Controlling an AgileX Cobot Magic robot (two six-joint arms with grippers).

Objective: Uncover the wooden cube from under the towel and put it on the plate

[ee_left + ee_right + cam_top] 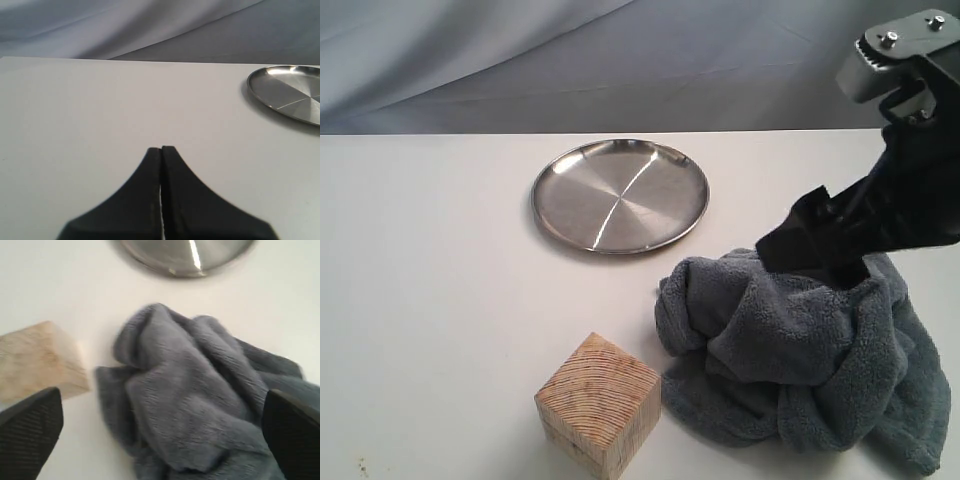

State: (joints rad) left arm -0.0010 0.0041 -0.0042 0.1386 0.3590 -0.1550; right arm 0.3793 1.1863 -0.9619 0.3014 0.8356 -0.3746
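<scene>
Lying bare on table (430, 300) — cube (598, 405), just beside bunched towel (800, 350), well apart from plate (620, 195). Right gripper (160, 437): jaws spread wide over towel, holding nothing. Left gripper (161, 150): jaws pressed together, empty, low over bare table. Risks: towel fold close to cube may get pinched with it and dragged along; cube sits corner-on, so skewed grasp could twist or slip; shiny plate — cube might slide on release. Nothing stands between cube and plate. Grey backdrop (620, 60) behind.
</scene>
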